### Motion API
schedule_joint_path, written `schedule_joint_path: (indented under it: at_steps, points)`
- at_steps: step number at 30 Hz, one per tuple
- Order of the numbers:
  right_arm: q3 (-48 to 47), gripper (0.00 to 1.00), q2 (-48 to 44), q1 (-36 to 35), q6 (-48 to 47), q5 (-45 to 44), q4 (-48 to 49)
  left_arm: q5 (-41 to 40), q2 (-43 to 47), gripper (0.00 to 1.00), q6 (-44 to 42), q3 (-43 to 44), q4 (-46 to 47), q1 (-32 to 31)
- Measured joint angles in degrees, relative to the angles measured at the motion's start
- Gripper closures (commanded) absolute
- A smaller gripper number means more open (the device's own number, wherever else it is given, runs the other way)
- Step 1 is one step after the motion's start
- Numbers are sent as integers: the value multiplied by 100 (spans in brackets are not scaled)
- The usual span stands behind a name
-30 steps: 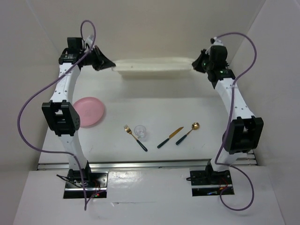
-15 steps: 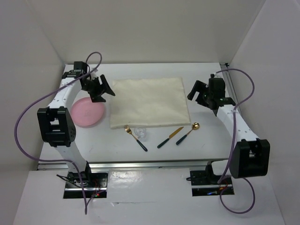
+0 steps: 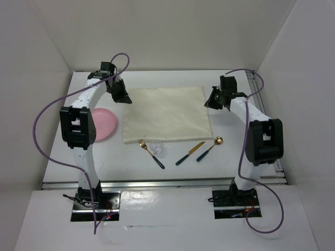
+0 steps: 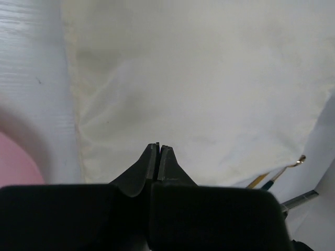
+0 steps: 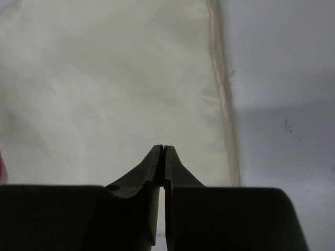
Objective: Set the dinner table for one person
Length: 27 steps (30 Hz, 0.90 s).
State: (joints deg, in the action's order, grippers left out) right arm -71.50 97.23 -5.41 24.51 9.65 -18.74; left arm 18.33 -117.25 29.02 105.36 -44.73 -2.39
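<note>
Plate (image 3: pixel 107 124), glass (image 3: pixel 157 148), fork (image 3: pixel 153 156), knife (image 3: pixel 189 153), spoon (image 3: pixel 209 149) beside cloth (image 3: pixel 167 112); left hand (image 4: pixel 158 149), right hand (image 5: pixel 164 149) closed above it.

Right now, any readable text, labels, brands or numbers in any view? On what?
None readable in any view.
No print shows on the cream cloth, pink plate, fork, knife, spoon, clear glass or white dinner table.
The left gripper and right gripper are plain black, with no markings.
</note>
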Motion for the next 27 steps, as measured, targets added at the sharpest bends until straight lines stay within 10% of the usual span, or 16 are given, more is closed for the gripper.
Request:
schedule_joint_path:
  at_steps: [27]
  points:
    - [-417, 100, 1757, -72, 463, -92, -37, -240, -2098, 100, 289, 1228, -101, -297]
